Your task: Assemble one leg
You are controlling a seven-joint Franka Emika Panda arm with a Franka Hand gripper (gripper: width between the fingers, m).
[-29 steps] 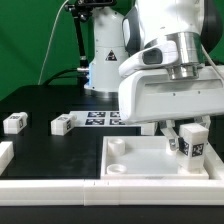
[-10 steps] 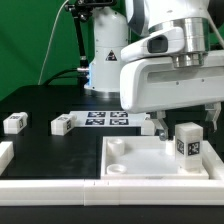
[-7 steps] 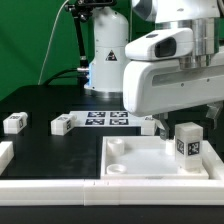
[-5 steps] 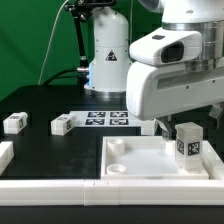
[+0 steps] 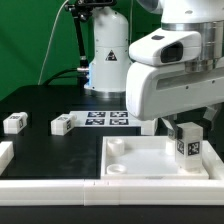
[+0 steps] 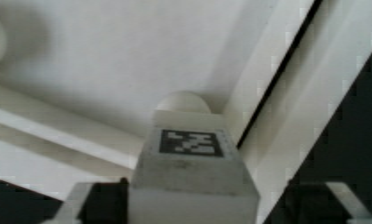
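Observation:
A leg (image 5: 187,142), a small white block with a tag on its face, stands upright at the right corner of the large white tray (image 5: 140,165). My gripper (image 5: 188,118) hangs just above it, open, its fingers either side, one right against it. In the wrist view the same leg (image 6: 197,150) stands between the fingers, with a gap on the right side only, and the gripper (image 6: 209,205) holds nothing. Two more legs (image 5: 14,122) (image 5: 63,124) lie on the black table at the exterior view's left. Another (image 5: 150,126) shows partly behind the hand.
The marker board (image 5: 105,118) lies at the middle back of the table. The robot base (image 5: 105,60) stands behind it. A long white part (image 5: 80,186) runs along the front edge, and another white piece (image 5: 5,155) sits at the exterior view's left edge.
The gripper has let go of the leg and risen straight up. The leg stays upright in the tray corner. In the last half second the hand has barely moved.

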